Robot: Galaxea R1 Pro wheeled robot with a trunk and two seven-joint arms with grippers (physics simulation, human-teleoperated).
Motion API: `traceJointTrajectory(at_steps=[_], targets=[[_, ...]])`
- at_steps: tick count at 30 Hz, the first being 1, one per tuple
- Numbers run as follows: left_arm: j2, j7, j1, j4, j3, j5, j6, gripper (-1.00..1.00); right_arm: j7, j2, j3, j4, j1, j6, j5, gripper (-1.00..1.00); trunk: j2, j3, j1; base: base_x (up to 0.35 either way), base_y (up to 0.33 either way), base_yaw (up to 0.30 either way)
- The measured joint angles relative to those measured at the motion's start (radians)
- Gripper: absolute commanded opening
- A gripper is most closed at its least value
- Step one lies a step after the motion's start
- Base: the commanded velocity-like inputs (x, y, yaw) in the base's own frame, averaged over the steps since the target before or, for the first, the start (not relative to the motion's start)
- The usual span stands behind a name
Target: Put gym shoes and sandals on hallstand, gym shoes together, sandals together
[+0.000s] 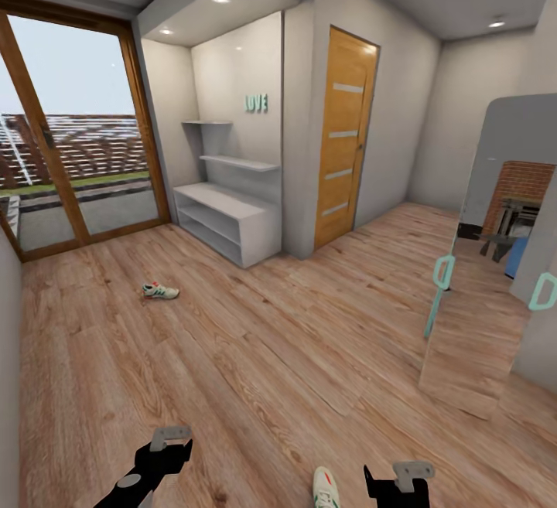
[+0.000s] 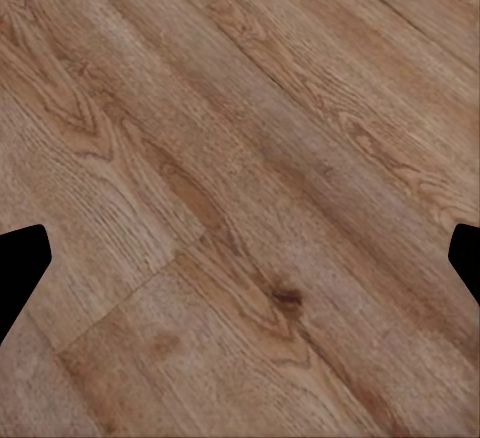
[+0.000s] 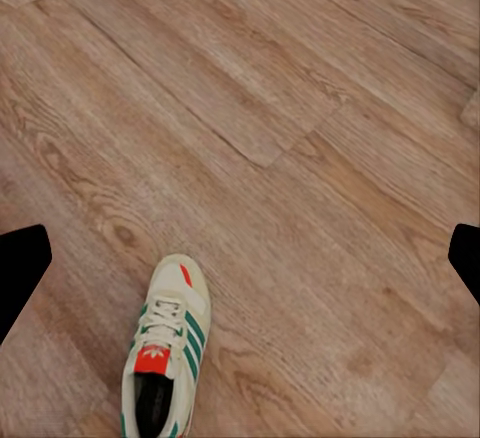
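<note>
One gym shoe (image 1: 160, 290), cream with green stripes, lies on the corridor floor (image 1: 278, 353) in front of the hallstand (image 1: 232, 222), a pale grey bench with two wall shelves above it. A second gym shoe (image 1: 326, 489) lies at my feet, just left of my right gripper (image 1: 410, 473). In the right wrist view this shoe (image 3: 165, 358) rests flat on the planks ahead of the open right gripper (image 3: 240, 258), outside its fingers. My left gripper (image 1: 170, 438) hangs open over bare floor (image 2: 240, 178). The sandals are out of view.
A glass sliding door (image 1: 77, 144) closes the far left, and a wooden door (image 1: 344, 137) stands right of the hallstand. A tall mirrored panel (image 1: 480, 276) with teal handles juts in at the right. A grey wall (image 1: 8, 384) runs along my left.
</note>
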Motion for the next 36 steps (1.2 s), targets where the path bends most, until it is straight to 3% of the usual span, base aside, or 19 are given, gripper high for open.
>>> traceJointTrajectory(at_steps=[27, 36], targets=[[0.0, -0.003, 0.0, 0.0, -0.002, 0.0, 0.001, 1.0, -0.003, 0.0, -0.002, 0.0, 0.0, 0.001, -0.002, 1.0, 0.0, 0.0, 0.0, 0.006, 0.0, 0.0], [0.002, -0.004, 0.0, 0.0, -0.003, 0.0, 0.001, 1.0, -0.003, 0.0, -0.002, -0.001, 0.0, 0.002, -0.003, 1.0, -0.063, -0.028, 0.035, 0.0, 0.0, 0.0]])
